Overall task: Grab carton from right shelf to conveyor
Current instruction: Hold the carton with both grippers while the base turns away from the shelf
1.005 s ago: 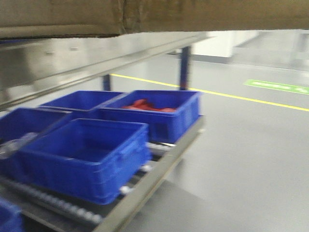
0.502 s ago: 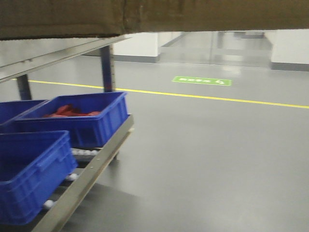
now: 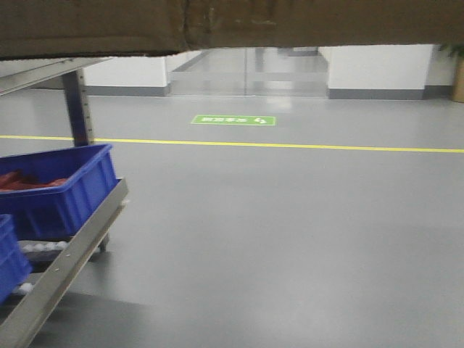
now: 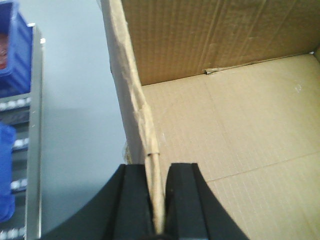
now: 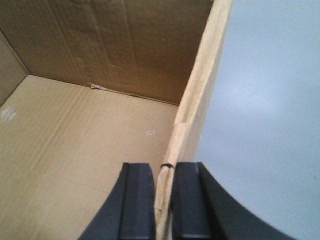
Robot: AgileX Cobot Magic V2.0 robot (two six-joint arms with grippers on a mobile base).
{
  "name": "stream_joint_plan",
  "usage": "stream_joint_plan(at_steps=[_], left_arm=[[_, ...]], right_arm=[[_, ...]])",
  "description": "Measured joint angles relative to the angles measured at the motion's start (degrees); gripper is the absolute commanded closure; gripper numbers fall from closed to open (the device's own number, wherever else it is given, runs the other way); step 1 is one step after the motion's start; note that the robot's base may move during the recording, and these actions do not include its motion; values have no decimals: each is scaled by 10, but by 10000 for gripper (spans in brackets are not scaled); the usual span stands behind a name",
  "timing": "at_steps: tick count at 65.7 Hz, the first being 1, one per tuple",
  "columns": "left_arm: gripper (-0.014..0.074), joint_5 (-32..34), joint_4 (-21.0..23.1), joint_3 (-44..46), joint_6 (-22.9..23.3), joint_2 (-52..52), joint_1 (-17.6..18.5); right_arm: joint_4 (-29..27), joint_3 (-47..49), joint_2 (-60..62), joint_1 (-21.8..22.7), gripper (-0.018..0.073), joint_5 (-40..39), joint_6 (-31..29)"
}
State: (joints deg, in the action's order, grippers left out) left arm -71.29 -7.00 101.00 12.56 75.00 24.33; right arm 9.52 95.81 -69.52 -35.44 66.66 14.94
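at the top of the front view, from 10 to 2 o'clock, the carton [image 3: 232, 25] shows as a brown band along the frame edge. it is lifted clear of the shelf [image 3: 65, 264], which lies off at 8 o'clock with its blue bins [image 3: 69, 192] on rollers [image 3: 43, 246]. the left gripper [image 4: 156, 175] is pinching the carton's left wall, one finger [image 4: 181, 200] inside and the other outside. the right gripper [image 5: 164, 172] pinches the opposite wall the same way. both wrist views look down into the open box (creased along the bottom seam, nothing loose in it).

as for progress, i judge the pick done: the box is off the rack and held between the two arms over bare floor. what is left is the carry to the conveyor and the set-down. no belt shows in any view, so i cannot tell how near it is.

the floor [image 3: 290, 239] is smooth, grey and glossy. a yellow line [image 3: 326, 146] runs across it from 9 to 3 o'clock, with a green marking [image 3: 233, 119] just beyond at 12. behind that stand white walls [image 3: 377, 67] and a glass doorway [image 3: 246, 69]. the nearest bin holds something red [image 3: 22, 179], too blurred to name.
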Motion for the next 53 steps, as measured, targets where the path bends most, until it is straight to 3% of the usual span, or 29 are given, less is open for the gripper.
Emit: stream_joint_plan(at_steps=[53], left_arm=[[610,0,0,0,0,0,1]], right_arm=[[0,0,1,0,631,0,0]])
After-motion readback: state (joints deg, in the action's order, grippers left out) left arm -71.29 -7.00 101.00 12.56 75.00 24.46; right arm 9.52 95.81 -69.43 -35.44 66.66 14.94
